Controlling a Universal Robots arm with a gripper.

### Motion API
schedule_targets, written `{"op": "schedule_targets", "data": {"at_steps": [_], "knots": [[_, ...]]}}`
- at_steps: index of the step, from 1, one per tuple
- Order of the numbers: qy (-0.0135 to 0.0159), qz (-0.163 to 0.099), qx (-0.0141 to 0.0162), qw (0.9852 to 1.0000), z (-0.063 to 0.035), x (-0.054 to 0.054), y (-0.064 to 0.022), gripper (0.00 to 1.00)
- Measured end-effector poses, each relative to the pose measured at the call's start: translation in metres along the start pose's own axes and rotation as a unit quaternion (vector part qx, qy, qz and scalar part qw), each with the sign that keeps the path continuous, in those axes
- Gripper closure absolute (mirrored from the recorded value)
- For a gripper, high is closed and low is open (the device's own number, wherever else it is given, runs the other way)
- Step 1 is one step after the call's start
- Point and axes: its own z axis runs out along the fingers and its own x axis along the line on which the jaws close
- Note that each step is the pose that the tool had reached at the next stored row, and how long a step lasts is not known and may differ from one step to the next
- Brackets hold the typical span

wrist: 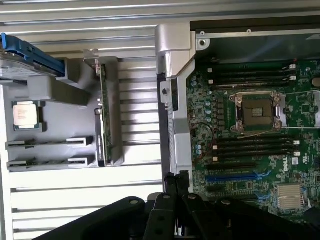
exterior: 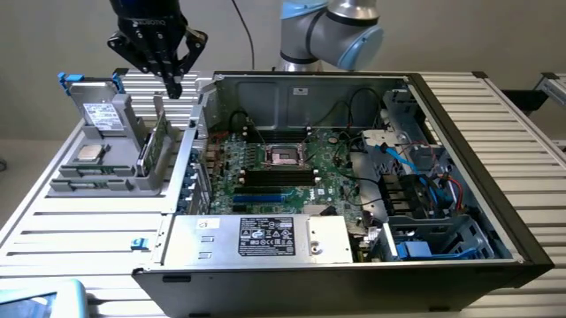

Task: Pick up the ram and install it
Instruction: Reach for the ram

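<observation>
- The ram (exterior: pixel 156 154) (wrist: pixel 103 117), a long, narrow green circuit-board stick, stood on its long edge in a slot of a grey plastic holder (exterior: pixel 106 182) (wrist: pixel 55 97), gripped by nothing.
- In that holder, a small square silver processor chip (exterior: pixel 89 154) (wrist: pixel 26 115) lay flat beside the ram, and a grey boxy drive with blue tabs (exterior: pixel 99 109) (wrist: pixel 32 55) leaned upright at the far end.
- The black gripper (exterior: pixel 174 89) (wrist: pixel 176 181) hung high up to the right of the ram, apart from it, with its fingers pressed together on nothing.
- The holder rested on a slatted pale metal desk (exterior: pixel 79 225) (wrist: pixel 135 170), just beside the open black computer case (exterior: pixel 495 199) on the exterior view's left.
- Inside the case lay a green motherboard (exterior: pixel 332 169) (wrist: pixel 220 105) with long black memory slots (exterior: pixel 278 176) (wrist: pixel 255 146) next to the square processor socket (exterior: pixel 285 155) (wrist: pixel 256 112).
</observation>
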Motion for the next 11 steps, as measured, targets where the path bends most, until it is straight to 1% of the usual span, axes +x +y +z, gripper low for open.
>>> {"op": "schedule_targets", "data": {"at_steps": [4,11], "knots": [[0.0000,0.000,0.0000,1.0000,-0.0002,0.018,-0.0013,0.89],[-0.0001,0.000,0.0009,1.0000,0.0011,0.050,-0.0035,0.89]]}}
